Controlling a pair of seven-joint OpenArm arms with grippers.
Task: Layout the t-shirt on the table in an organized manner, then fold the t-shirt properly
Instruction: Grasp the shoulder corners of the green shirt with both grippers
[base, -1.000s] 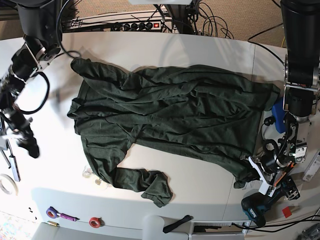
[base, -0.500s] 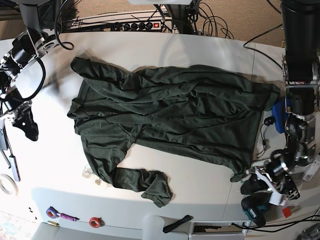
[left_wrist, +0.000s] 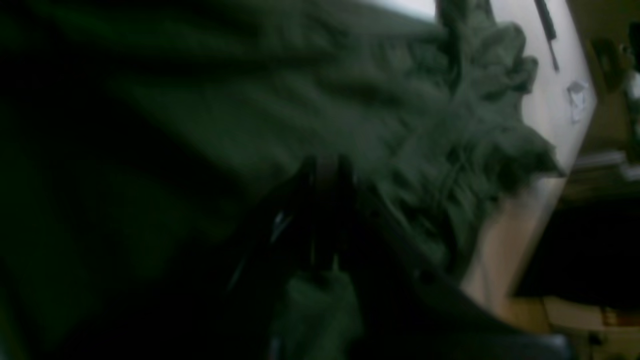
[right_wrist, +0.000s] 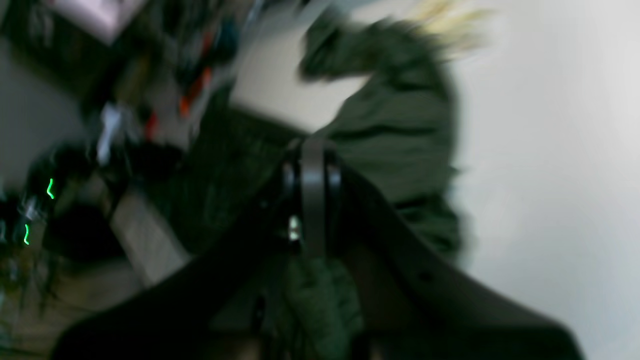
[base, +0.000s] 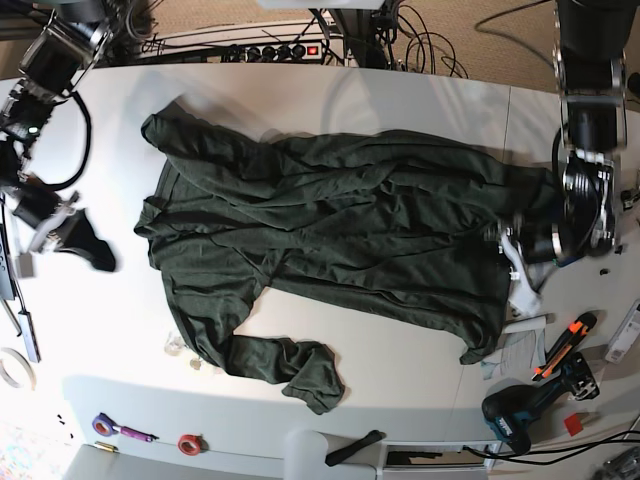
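Note:
The dark green t-shirt (base: 340, 220) lies spread and wrinkled across the white table (base: 330, 105), one sleeve crumpled at the front (base: 300, 370). My left gripper (base: 503, 240) is shut at the shirt's right edge. In the left wrist view its fingers (left_wrist: 325, 165) press together over blurred green cloth (left_wrist: 400, 100); no fabric is lifted. My right gripper (base: 100, 258) is shut over bare table, left of the shirt and apart from it. The right wrist view shows its closed fingers (right_wrist: 312, 145) pointing at a bunched part of the shirt (right_wrist: 400, 125).
A teal drill (base: 510, 420) and an orange-handled tool (base: 560, 345) lie at the front right corner. A tape roll (base: 10, 370) and small purple and red items (base: 120, 432) sit at the front left. A power strip and cables (base: 280, 50) run behind the table.
The left gripper shut, then swung from the shirt's front right corner up to its right edge. The right gripper closed and moved toward the shirt. The shirt lies as before.

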